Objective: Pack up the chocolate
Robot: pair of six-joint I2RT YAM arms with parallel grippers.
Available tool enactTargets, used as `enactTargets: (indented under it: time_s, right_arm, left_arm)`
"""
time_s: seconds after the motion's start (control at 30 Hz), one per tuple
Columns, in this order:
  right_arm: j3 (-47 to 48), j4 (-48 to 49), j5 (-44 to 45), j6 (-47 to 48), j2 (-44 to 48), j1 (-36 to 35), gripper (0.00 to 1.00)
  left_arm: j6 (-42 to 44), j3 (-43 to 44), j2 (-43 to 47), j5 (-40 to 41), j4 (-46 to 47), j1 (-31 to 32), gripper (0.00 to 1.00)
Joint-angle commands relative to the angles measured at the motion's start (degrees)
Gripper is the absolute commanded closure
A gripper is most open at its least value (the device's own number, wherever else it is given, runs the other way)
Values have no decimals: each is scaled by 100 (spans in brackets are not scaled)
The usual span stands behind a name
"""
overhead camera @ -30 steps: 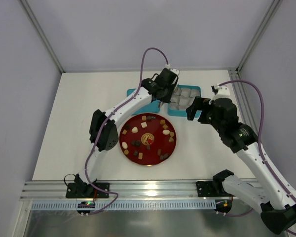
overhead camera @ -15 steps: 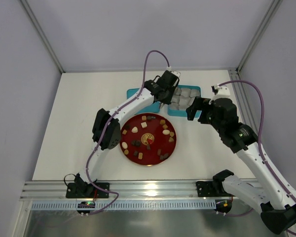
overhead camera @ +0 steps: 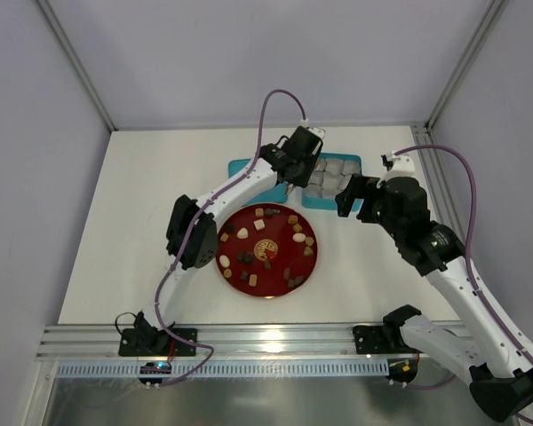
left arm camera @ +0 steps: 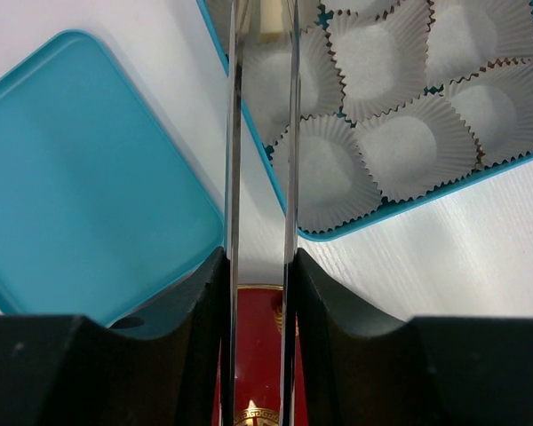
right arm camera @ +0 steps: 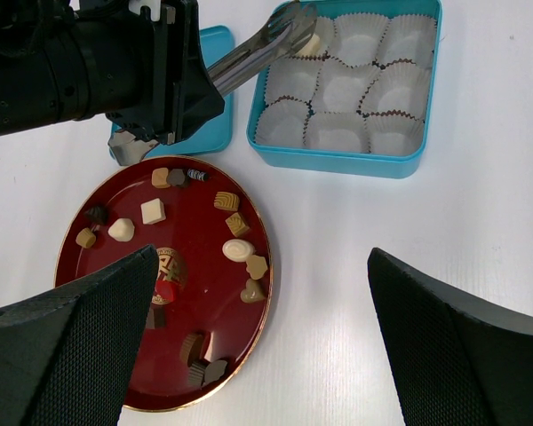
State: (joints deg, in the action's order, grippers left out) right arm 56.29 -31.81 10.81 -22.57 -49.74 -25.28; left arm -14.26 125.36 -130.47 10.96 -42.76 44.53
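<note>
Several chocolate pieces [right arm camera: 240, 249], dark, tan, cream and one red, lie on the red plate [right arm camera: 195, 275], which also shows in the top view [overhead camera: 280, 259]. My left gripper [left arm camera: 259, 266] [overhead camera: 290, 166] is shut on metal tongs [right arm camera: 249, 55]. The tong tips are parted around a cream chocolate [right arm camera: 313, 44] [left arm camera: 268, 22] in the far left paper cup of the teal box [right arm camera: 338, 165] [overhead camera: 354, 160]. The other paper cups [left arm camera: 400, 146] hold nothing. My right gripper [right arm camera: 262, 266] [overhead camera: 351, 195] is open and empty, high above the plate's right edge and the table.
The teal lid [left arm camera: 80, 177] [right arm camera: 218, 89] lies flat to the left of the box, partly under my left arm. The plate sits just in front of the box and lid. White table spreads to the right of the plate and in front of the box.
My left gripper with the tongs has shifted slightly farther toward the box's far left cup. The right arm has not moved.
</note>
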Motion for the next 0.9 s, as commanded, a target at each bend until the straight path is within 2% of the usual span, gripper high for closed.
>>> enactTargets:
  time_s: [0.0, 0.1, 0.53, 0.87]
  right_arm:
    - [5, 96, 35, 86, 87, 23, 0]
    - [5, 105, 35, 86, 78, 23, 0]
    - [13, 140, 62, 86, 52, 23, 0]
    - [22, 167, 97, 77, 43, 23, 0]
  left_arm:
    - [108, 243, 75, 108, 295, -24, 65]
    - [125, 243, 84, 117, 295, -24, 63]
    - [143, 278, 426, -76, 304, -32, 63]
    - [-24, -116, 1190, -270, 216, -32, 65]
